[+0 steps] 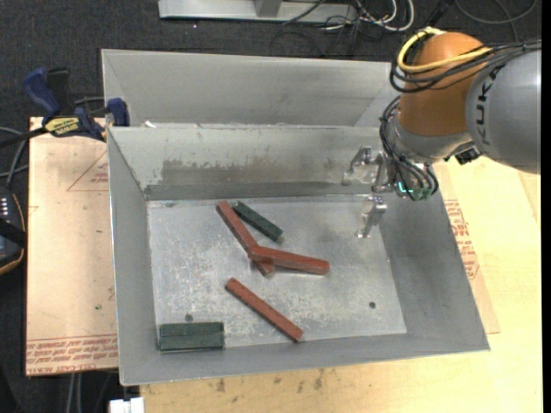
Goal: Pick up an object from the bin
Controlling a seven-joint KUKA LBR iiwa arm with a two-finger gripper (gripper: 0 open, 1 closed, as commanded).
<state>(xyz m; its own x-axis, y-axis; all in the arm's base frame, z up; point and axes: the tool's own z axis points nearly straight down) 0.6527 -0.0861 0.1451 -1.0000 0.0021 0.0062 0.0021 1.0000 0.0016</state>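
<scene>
Nothing is picked yet. The claw (372,218) hangs apart from the reddish-brown flat bars (263,309) in the grey metal bin (129,231); whether it's open, I can't tell.

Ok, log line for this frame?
jaws: above bare bin floor, right rear | nearest: crossed red bars, to their left | picked: nothing yet
</scene>
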